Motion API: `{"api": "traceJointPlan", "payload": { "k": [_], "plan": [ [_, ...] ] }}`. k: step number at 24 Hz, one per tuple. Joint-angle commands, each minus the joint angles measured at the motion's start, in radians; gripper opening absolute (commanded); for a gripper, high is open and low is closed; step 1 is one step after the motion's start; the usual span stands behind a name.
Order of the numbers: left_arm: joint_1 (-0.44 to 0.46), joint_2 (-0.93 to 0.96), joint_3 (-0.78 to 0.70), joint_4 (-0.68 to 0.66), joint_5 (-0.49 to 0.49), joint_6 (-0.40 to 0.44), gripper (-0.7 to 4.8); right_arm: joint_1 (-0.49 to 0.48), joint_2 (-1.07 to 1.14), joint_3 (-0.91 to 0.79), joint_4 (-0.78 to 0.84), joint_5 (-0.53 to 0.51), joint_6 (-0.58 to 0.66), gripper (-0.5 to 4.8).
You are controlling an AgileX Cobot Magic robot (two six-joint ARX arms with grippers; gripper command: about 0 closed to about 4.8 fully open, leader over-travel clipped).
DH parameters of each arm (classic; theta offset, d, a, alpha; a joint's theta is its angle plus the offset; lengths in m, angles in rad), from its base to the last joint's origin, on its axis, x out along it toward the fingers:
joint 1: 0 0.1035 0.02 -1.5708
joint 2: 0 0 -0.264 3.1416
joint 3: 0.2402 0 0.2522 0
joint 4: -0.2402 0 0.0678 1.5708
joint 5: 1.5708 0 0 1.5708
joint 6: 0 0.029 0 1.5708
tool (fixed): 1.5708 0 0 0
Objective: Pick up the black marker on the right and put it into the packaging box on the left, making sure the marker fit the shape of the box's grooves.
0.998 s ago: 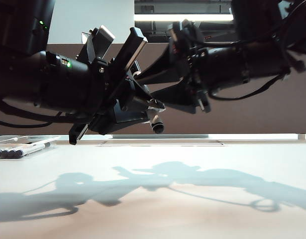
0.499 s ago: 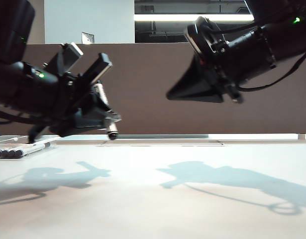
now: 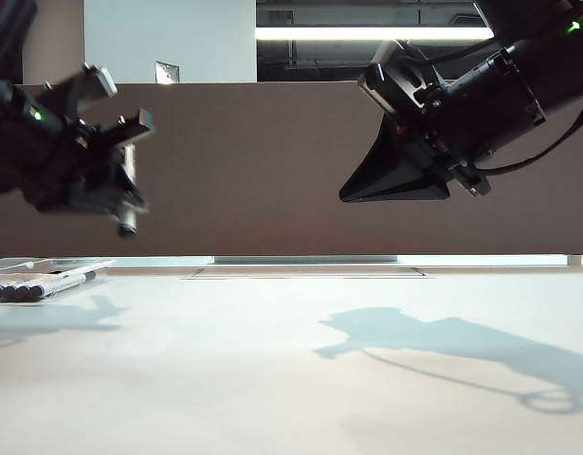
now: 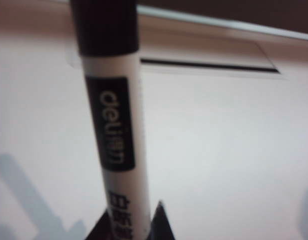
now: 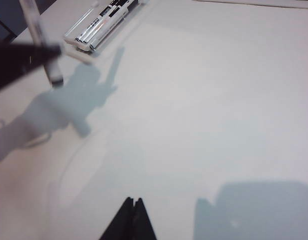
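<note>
Lying at the far left edge of the bench [image 3: 291,379], flat near the back rim: the packaging box [image 3: 26,265], clear-walled, several dark-capped markers [image 3: 30,287] side by side in it, their caps toward the camera. Seen from the right wrist view as a clear tray [image 5: 78,31] with room along one side of the filled row. Hung above and just right of the box, well clear of the bench: left tool [image 3: 123,185], clamped on the black marker [image 3: 127,194], narrow gap between the jaws filled by the barrel. Held steeply, nearly upright, one dark end down, not touching box or bench. Showed in the left wrist view as a white barrel [image 4: 116,150] with dark printed label and black cap, rising from between the two dark fingertips [image 4: 161,222]. Cast a shadow on the bench beside the box. Stretched wide and bare across the middle: pale bench top, only shadows on it, a thin dark slot along the back edge below the brown wall [image 3: 272,171]. Hovered high on the right, far from the marker and box: right tool [image 3: 353,192], jaws pressed together to a point, holding nothing, fingertips [image 5: 132,220] meeting in its own wrist view over bare bench.
</note>
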Motion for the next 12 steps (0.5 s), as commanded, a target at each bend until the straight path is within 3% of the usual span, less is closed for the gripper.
{"api": "traceJointPlan", "payload": {
  "k": [1,12],
  "plan": [
    [0.067,-0.005,0.085,-0.120,0.001,0.126,-0.06,0.001,-0.006,0.004,-0.024,-0.008,-0.005,-0.06],
    [0.327,0.036,0.259,-0.244,0.002,0.290,-0.06,0.001,-0.006,0.004,-0.053,-0.034,-0.008,-0.06]
  ]
}}
